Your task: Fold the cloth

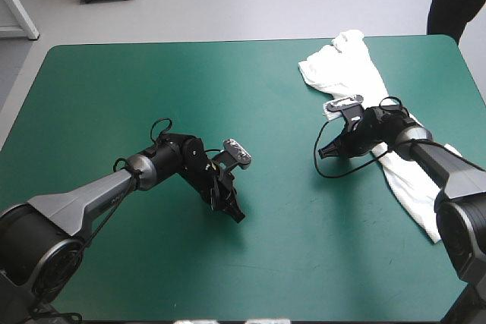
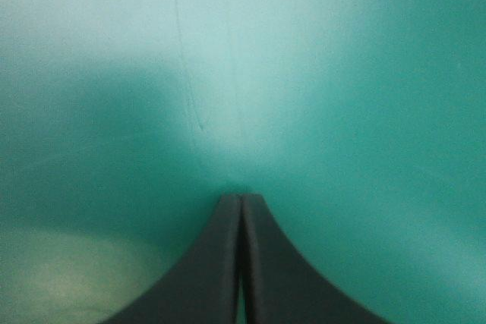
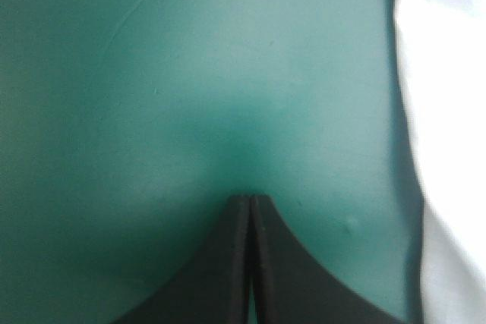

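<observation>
Looking down, you see the T-shirt (image 1: pixel 345 66) strung out at 2 o'clock on the surface (image 1: pixel 152 89), just beside the right pincer (image 1: pixel 322 152); it and the left pincer (image 1: pixel 234 212) are both pressed together.

The T-shirt (image 1: pixel 345 66), at about two o'clock on the desk (image 1: pixel 228 263), is plain white with no pattern. The desk is plain teal-green all over. The left tool (image 1: pixel 235 212) and the right tool (image 1: pixel 324 152) are both black.
</observation>
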{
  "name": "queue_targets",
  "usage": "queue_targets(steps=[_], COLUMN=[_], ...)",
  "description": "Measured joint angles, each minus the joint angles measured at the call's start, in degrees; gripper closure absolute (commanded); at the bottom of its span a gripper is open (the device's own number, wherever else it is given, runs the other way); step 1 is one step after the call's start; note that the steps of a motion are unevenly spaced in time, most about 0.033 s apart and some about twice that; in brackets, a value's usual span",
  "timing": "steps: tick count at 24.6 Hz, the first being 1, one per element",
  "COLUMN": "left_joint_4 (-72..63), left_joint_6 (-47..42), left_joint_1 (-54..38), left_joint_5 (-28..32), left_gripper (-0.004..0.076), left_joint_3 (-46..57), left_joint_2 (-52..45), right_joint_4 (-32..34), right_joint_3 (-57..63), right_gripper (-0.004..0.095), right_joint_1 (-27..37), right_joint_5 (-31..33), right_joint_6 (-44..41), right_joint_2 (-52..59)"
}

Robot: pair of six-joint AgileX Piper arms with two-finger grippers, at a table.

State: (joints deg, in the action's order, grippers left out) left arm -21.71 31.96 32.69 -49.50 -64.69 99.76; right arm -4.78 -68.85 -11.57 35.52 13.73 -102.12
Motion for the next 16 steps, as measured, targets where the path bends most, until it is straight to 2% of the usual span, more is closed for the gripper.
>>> queue_targets(steps=[16], left_joint_4=[0.1], left_joint_6=[0.0], left_joint_1=[0.0], left_joint_5=[-1.4], left_gripper=[0.0734], left_joint_3=[-0.7], left_joint_2=[0.0], right_joint_4=[1.1], right_joint_3=[-0.7], right_gripper=[0.0925], right_joint_1=[0.0], right_joint_5=[1.3], right_joint_6=[0.0], right_joint_2=[0.0])
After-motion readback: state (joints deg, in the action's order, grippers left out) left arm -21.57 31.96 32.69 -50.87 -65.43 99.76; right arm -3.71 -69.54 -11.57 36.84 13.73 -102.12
